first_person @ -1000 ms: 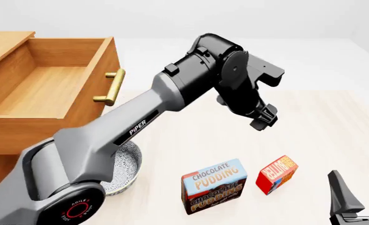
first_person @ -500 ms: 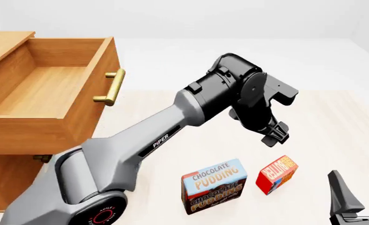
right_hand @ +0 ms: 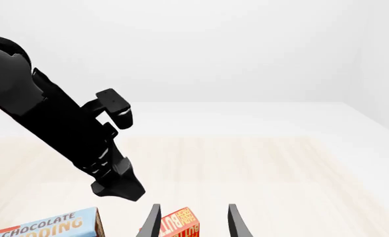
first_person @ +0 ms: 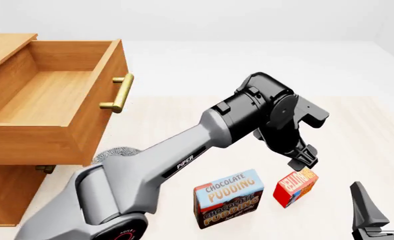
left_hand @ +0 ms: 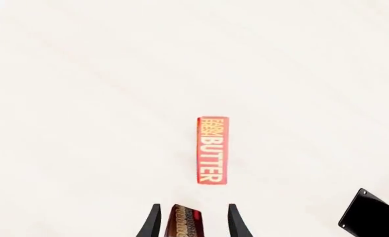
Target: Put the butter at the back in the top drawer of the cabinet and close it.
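Front view: top drawer (first_person: 47, 95) of cabinet (first_person: 10, 190) pulled out, bare inside; left gripper (first_person: 302, 159) low over butter (first_person: 296, 186), not touching, finger spread hidden here. Butter flat on table (first_person: 357, 130), just beside pudding box (first_person: 228, 198); right gripper (first_person: 382, 206) near, parted, holding nothing.

Left wrist view: looks straight down on butter (left_hand: 212, 150); fingertips (left_hand: 152, 222) apart, nothing grasped.

Right wrist view: butter (right_hand: 180, 223) seen between parted fingertips (right_hand: 237, 223), farther off; left gripper (right_hand: 119, 185) above it.
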Action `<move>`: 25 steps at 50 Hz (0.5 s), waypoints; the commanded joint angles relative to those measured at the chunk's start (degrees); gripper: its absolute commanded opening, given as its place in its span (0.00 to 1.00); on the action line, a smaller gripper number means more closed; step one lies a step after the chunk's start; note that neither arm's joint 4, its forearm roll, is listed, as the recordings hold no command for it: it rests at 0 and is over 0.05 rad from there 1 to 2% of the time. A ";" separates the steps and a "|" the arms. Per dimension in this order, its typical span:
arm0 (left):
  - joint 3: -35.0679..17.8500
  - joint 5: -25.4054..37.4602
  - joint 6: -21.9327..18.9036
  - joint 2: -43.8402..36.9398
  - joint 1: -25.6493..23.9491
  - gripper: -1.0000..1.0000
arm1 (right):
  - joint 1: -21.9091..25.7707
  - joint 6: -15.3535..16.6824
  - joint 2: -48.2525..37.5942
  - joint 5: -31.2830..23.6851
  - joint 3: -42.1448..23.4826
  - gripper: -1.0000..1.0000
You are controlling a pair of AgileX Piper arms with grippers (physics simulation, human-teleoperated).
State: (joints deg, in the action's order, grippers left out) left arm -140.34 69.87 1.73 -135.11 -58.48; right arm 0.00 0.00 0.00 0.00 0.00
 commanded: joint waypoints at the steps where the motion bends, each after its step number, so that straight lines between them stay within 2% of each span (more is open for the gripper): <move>1: -0.77 0.01 0.09 -1.33 -0.49 1.00 | 0.00 0.00 0.00 0.00 0.00 1.00; 25: -3.86 0.02 -0.02 -4.64 -1.34 1.00 | 0.00 0.00 0.00 0.00 0.00 1.00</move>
State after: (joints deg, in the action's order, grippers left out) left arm -143.13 69.89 1.55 -138.39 -59.31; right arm 0.00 0.00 0.00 0.00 0.00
